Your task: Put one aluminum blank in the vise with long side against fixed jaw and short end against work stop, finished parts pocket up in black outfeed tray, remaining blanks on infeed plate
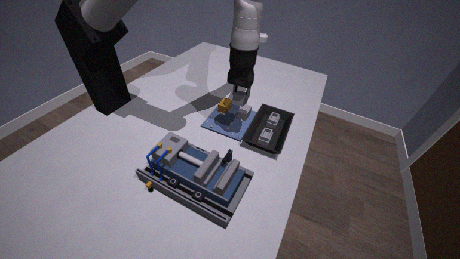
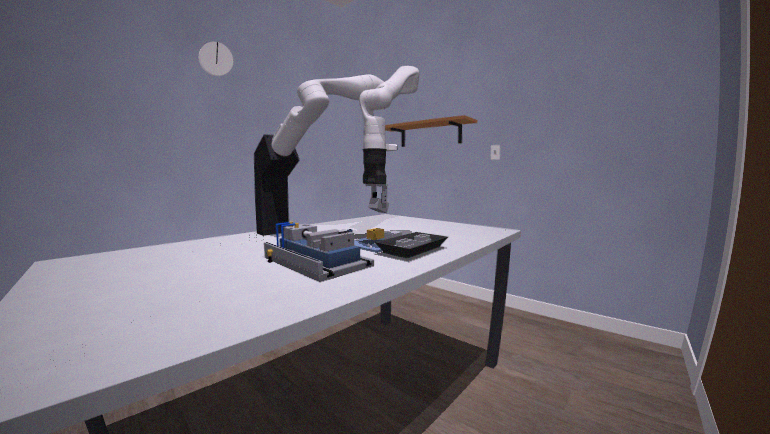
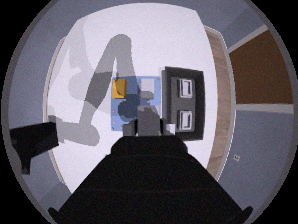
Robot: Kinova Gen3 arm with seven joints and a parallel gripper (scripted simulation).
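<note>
My gripper (image 1: 241,93) is shut on a gray aluminum blank (image 1: 239,97) and holds it well above the blue infeed plate (image 1: 229,120); the gap to the table shows in the exterior view (image 2: 378,202). A yellow brass blank (image 1: 224,105) lies at the plate's far left part. A second gray blank (image 1: 244,111) lies on the plate beside it. The black outfeed tray (image 1: 269,126) holds two finished parts (image 1: 273,118) (image 1: 265,134), pockets up. The vise (image 1: 193,170) stands open with nothing between its jaws; the work stop (image 1: 227,156) stands by them.
The arm's black base column (image 1: 93,58) stands at the table's far left. The tray lies directly right of the plate, near the table's right edge. In the wrist view the held blank (image 3: 148,123) hides part of the plate (image 3: 136,99).
</note>
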